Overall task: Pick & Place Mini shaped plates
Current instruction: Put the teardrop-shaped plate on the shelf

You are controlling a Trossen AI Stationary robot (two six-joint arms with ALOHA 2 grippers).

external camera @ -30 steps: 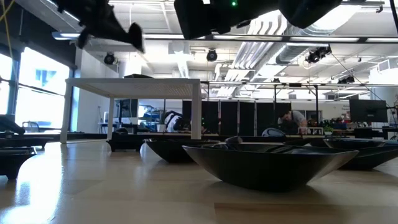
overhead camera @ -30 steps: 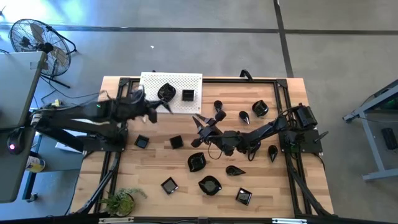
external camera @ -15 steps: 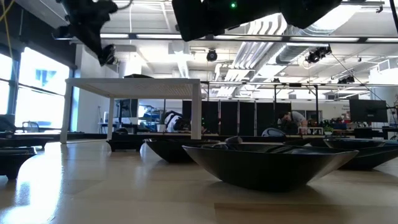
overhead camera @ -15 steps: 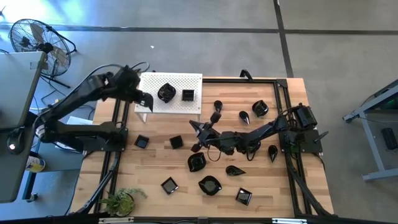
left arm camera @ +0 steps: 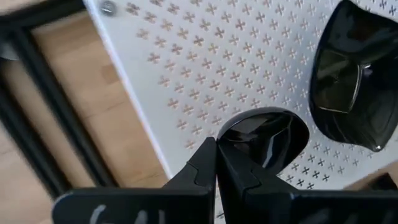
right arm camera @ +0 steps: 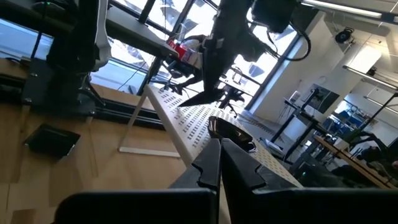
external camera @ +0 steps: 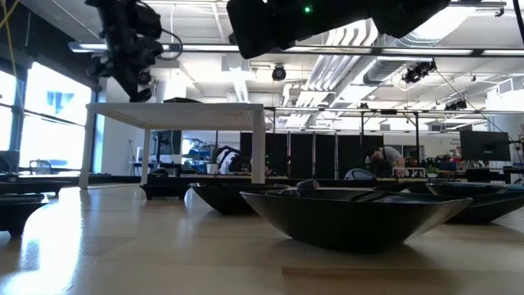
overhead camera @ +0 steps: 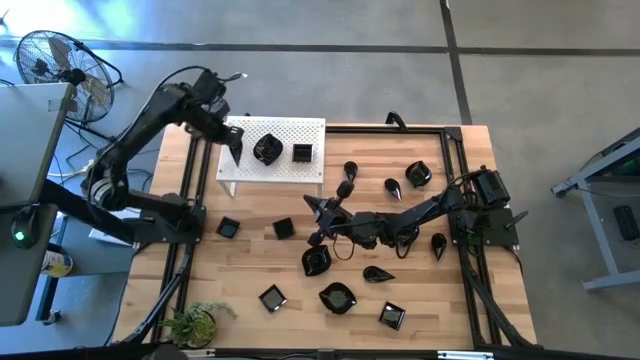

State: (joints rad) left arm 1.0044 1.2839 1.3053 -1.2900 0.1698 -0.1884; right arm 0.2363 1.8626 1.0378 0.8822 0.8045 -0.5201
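While perforated, white board [overhead camera: 275, 150] lies flat.

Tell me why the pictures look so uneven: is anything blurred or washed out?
Left wrist view: the wooden table and black frame bar smear with motion blur; the white perforated board is sharper. Low view: bright windows at the left throw a glare patch on the tabletop, and the nearest black dish looms large.

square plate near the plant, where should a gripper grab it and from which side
Pinch one raised edge of the square plate, coming straight down from above. It lies flat and open side up on the table, apart from the wavy dish beside it, so its rim is free all round; one finger inside, one outside would probably hold it best.
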